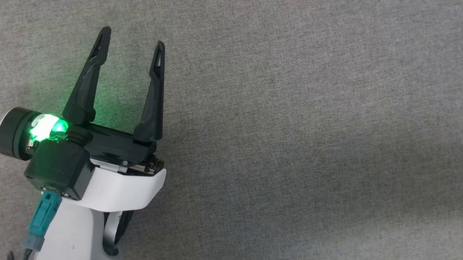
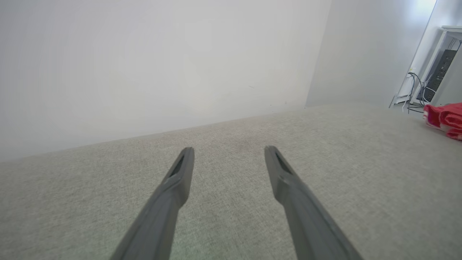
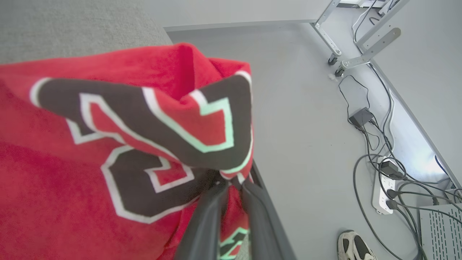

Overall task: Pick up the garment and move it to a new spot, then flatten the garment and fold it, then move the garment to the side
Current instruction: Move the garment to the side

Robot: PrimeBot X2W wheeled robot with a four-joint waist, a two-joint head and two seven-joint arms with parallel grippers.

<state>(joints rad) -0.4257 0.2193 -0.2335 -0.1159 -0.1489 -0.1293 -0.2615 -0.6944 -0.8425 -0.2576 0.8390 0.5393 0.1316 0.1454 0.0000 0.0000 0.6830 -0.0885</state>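
The left gripper (image 1: 132,37) is held over the grey fabric surface (image 1: 320,116) at the upper left of the head view. Its 2 dark fingers (image 1: 85,85) are spread well apart with nothing between them, and a green light (image 1: 48,127) is lit at its wrist. In the left wrist view the garment (image 2: 445,119) is seen as a bunched red heap at the far right edge of that surface, well apart from the left gripper, with a white wall (image 2: 144,72) behind. In the right wrist view the right gripper (image 3: 234,185) is clamped on a fold of the garment, its 2 fingers drawn almost together just under the black-and-white numerals. Beyond the cloth a grey floor (image 3: 306,126), cables (image 3: 379,162), a power strip (image 3: 382,195) and a shoe (image 3: 355,247) are seen.
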